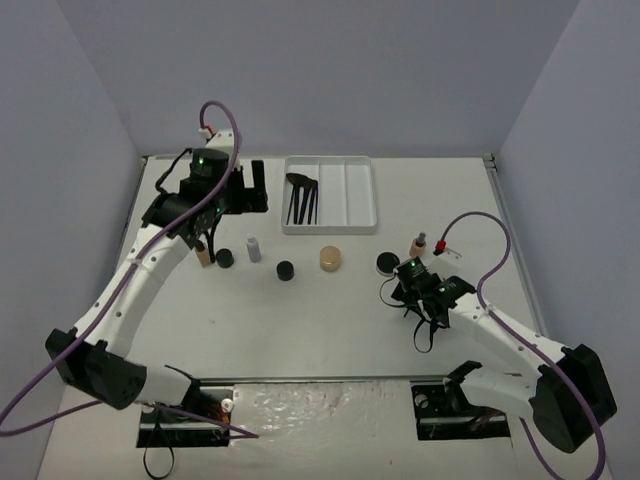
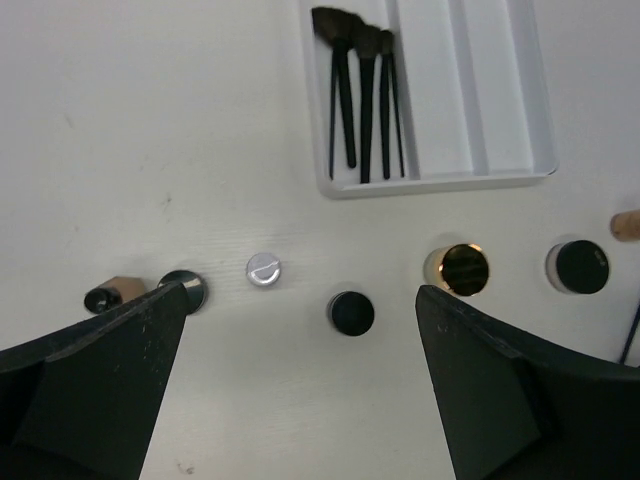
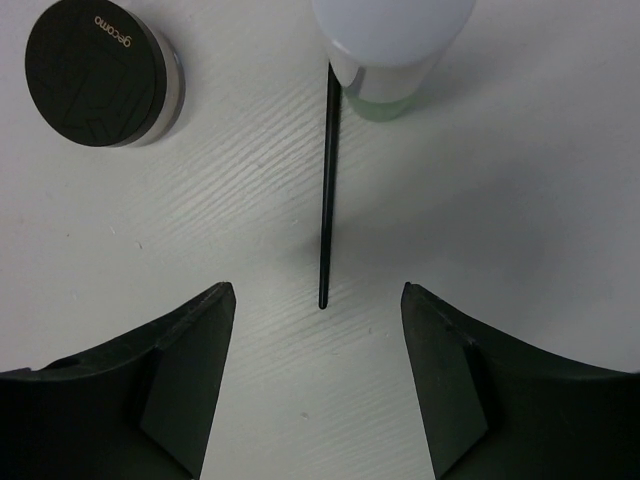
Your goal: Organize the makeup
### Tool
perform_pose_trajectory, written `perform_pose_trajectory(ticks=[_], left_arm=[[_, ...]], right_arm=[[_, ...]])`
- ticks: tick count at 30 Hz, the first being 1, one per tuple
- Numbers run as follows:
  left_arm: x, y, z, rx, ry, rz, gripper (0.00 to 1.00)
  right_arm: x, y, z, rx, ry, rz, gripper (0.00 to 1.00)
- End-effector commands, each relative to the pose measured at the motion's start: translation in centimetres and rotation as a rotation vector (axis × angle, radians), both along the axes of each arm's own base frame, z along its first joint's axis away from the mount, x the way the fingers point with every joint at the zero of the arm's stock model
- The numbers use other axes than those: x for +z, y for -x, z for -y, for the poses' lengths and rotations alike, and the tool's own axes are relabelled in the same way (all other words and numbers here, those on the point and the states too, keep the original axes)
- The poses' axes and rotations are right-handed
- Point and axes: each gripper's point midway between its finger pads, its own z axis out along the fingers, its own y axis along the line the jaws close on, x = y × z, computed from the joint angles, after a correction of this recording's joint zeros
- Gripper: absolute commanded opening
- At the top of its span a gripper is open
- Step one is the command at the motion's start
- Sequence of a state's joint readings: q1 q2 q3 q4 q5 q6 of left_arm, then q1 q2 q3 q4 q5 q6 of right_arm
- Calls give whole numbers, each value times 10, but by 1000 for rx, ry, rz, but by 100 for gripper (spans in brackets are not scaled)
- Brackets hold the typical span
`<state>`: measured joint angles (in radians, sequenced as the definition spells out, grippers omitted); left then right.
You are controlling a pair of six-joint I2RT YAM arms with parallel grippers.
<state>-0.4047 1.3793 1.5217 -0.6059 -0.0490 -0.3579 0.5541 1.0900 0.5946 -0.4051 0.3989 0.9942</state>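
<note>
Several thin black brushes (image 2: pixel 365 100) lie in the left compartment of the white tray (image 1: pixel 362 195). My left gripper (image 2: pixel 302 335) hovers open and empty above the table, left of the tray (image 1: pixel 246 192). Below it sit a silver-capped bottle (image 2: pixel 264 269), a black compact (image 2: pixel 351 312) and a gold-tan jar (image 2: pixel 458 269). My right gripper (image 3: pixel 318 300) is open low over the table (image 1: pixel 402 290). The tip of a thin black brush handle (image 3: pixel 326 180) lies just ahead of its fingers, untouched. Beyond it stand a pale green bottle (image 3: pixel 392 45) and a black compact (image 3: pixel 100 70).
A tan bottle (image 1: pixel 203 255) and a small black cap (image 1: pixel 225 258) stand at the left end of the row. Another tan bottle (image 1: pixel 418 244) stands right of the compact (image 1: pixel 387 263). The tray's middle and right compartments hold nothing.
</note>
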Motion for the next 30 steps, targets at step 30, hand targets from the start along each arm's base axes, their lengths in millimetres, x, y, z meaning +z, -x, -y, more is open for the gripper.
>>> perform_pose_trajectory(ticks=[30], left_arm=[[-69, 67, -68, 131, -164, -48, 97]], right_arm=[[-47, -17, -8, -95, 126, 23, 19]])
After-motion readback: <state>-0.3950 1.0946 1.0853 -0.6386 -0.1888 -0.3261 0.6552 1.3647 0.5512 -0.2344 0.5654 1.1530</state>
